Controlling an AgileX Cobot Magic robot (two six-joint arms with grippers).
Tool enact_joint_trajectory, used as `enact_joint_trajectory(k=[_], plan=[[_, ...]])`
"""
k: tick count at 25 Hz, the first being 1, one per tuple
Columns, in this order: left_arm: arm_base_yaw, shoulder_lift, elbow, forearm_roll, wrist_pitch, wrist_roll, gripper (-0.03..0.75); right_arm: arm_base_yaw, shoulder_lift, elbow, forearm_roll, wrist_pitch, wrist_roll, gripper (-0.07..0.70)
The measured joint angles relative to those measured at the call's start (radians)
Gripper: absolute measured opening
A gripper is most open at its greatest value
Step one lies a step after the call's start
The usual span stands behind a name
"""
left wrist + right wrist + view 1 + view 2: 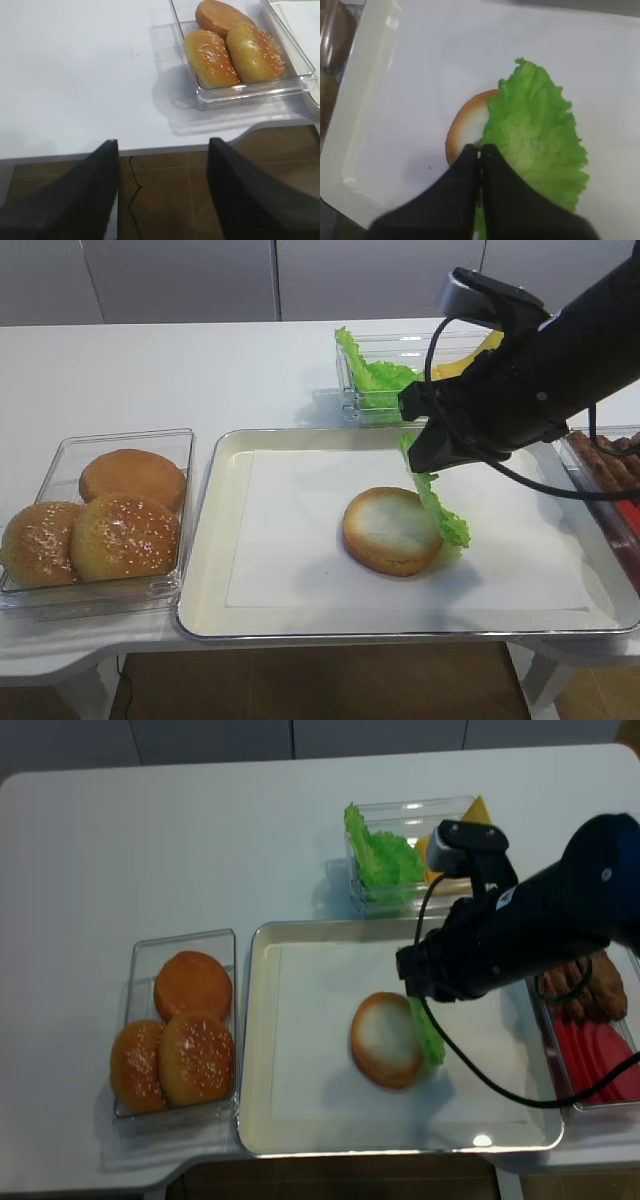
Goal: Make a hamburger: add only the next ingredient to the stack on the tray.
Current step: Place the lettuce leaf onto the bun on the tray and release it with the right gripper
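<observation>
- Pinching with my right gripper [481, 152], I hold the frilly bright green lettuce leaf [535, 145] by its upper edge, jaws pressed together on it.
- Lettuce hangs down from the pinch, its lower ruffles draping against the 3 o'clock side of the round golden-rimmed bottom bun half [391, 530].
- That bun sits near the middle of the large cream metal-rimmed tray [215, 560] lined with white paper.
- Progress, as I judge it: the leaf is picked and brought to the stack, but not yet laid flat; most of the pale cut face is uncovered.
- What is left: shift the leaf toward 9 o'clock over the bun, lower it, and let go.
- Left gripper [162, 165] is partly open and holds nothing, just off the table edge, with the clear plastic box of sesame buns [240, 50] at its 1 o'clock.
</observation>
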Motion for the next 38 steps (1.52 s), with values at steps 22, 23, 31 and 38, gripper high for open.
enact_joint_trajectory(k=[22,23,31,38], plan=[[0.000,0.000,0.000,0.000,0.000,0.000,0.417,0.012,0.050,0.000,0.145,0.025,-0.052,0.507],[0.000,0.000,0.000,0.000,0.000,0.000,0.417,0.014,0.050,0.000,0.145,0.027,-0.052,0.542],[0.000,0.000,0.000,0.000,0.000,0.000,0.417,0.014,0.028,-0.007,-0.002,0.065,-0.015,0.553],[0.000,0.000,0.000,0.000,0.000,0.000,0.417,0.014,-0.012,-0.109,-0.410,0.198,0.197,0.470]])
